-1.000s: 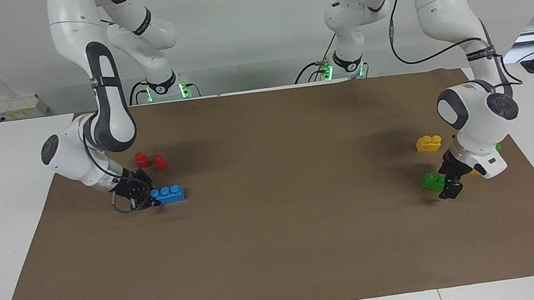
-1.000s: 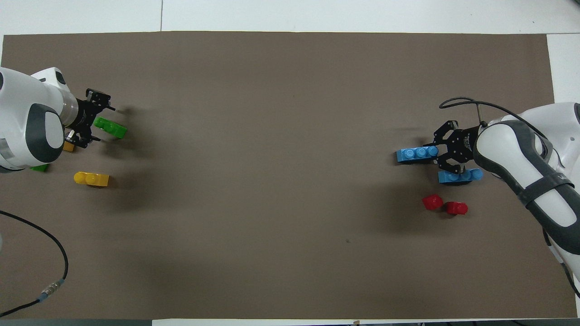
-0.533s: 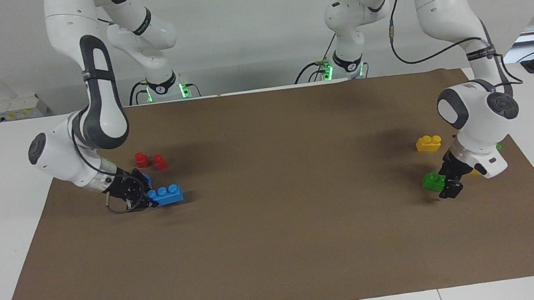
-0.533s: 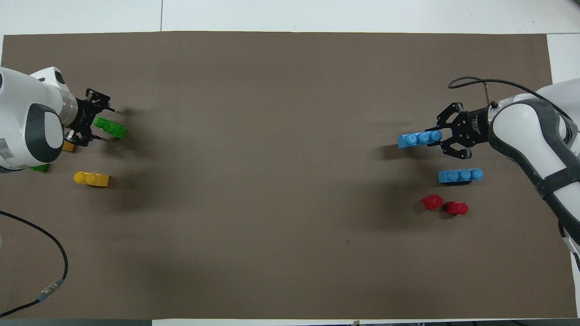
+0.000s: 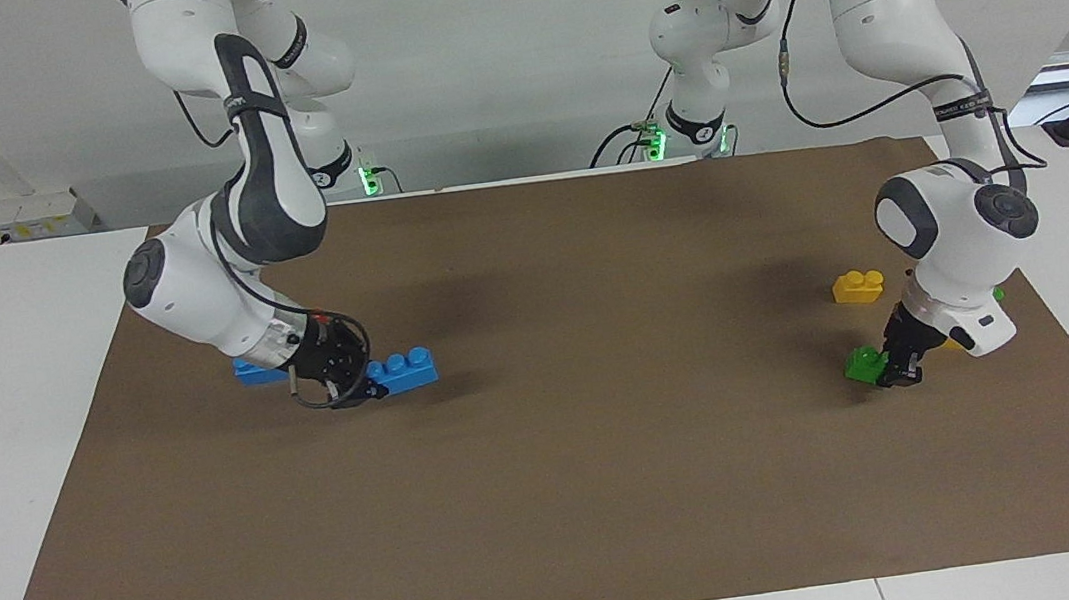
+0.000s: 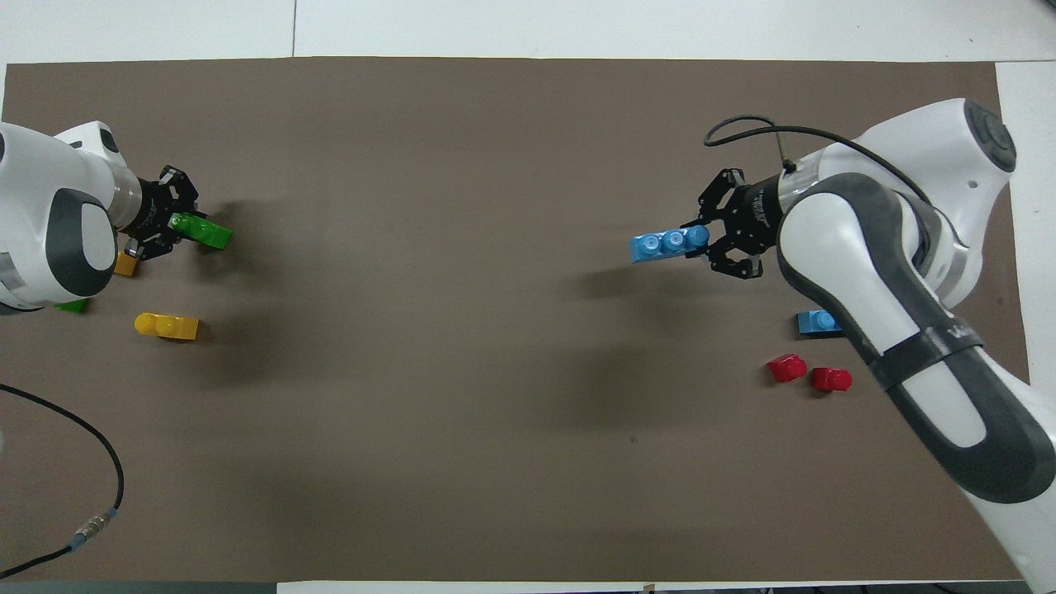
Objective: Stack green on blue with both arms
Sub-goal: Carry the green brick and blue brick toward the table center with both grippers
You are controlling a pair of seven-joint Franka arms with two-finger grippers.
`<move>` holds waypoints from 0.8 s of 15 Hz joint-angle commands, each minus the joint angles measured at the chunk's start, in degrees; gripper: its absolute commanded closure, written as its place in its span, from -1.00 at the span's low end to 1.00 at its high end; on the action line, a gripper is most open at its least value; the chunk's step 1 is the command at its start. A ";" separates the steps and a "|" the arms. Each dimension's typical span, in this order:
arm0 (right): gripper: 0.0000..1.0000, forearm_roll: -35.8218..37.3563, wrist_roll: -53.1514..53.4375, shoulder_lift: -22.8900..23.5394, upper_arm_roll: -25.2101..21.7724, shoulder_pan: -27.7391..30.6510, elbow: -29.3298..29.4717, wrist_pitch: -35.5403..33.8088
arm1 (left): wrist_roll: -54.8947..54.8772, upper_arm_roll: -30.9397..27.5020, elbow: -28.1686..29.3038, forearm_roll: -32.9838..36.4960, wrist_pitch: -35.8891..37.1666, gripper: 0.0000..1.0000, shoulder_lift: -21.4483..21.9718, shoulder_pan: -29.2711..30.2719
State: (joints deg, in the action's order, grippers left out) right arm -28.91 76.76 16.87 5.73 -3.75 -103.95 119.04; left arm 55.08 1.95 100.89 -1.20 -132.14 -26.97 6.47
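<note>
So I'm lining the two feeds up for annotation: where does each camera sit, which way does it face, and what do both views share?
Facing view: high across the table, looking at the robots; both white arms show from base to claw, the right claw holding a light blue three-stud plastic brick.
Overhead view: high above the robots' end, looking steeply down; only forearms and claws show, the left claw at a small green two-stud plastic brick.
Shared: the brown paper mat, both claws and bricks, half a turn apart.

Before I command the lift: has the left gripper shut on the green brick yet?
Shut on it. The left gripper has its fingers against both sides of the green brick, which sits low over the mat.
</note>
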 commanded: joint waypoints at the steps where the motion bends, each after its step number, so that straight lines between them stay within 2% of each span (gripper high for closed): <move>1: 1.00 -1.50 6.19 -1.04 -0.20 -3.96 -1.25 2.40 | 0.73 0.07 1.60 1.11 0.30 1.00 1.92 -0.58; 2: 1.00 -1.50 7.95 -1.48 -0.20 -5.55 -2.39 3.90 | 0.82 0.16 1.07 1.11 2.74 1.00 2.36 -0.84; 6: 1.00 -1.59 15.07 -2.62 -0.20 -11.70 -7.66 13.47 | 3.35 0.33 1.24 1.11 11.28 1.00 8.85 -4.26; 8: 1.00 -1.77 17.63 -2.72 -0.11 -13.90 -9.77 17.70 | 8.53 0.51 1.33 1.11 14.09 1.00 11.76 -5.85; 12: 1.00 -5.89 18.60 -2.45 -0.11 -18.73 -12.50 23.33 | 22.14 0.42 1.42 1.11 17.79 1.00 15.19 -12.87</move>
State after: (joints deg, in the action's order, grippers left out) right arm -32.34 94.86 16.31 5.74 -20.67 -113.13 139.20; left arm 69.88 3.07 100.80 -1.19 -115.71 -13.93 -2.67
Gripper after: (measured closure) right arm 0.656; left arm 0.656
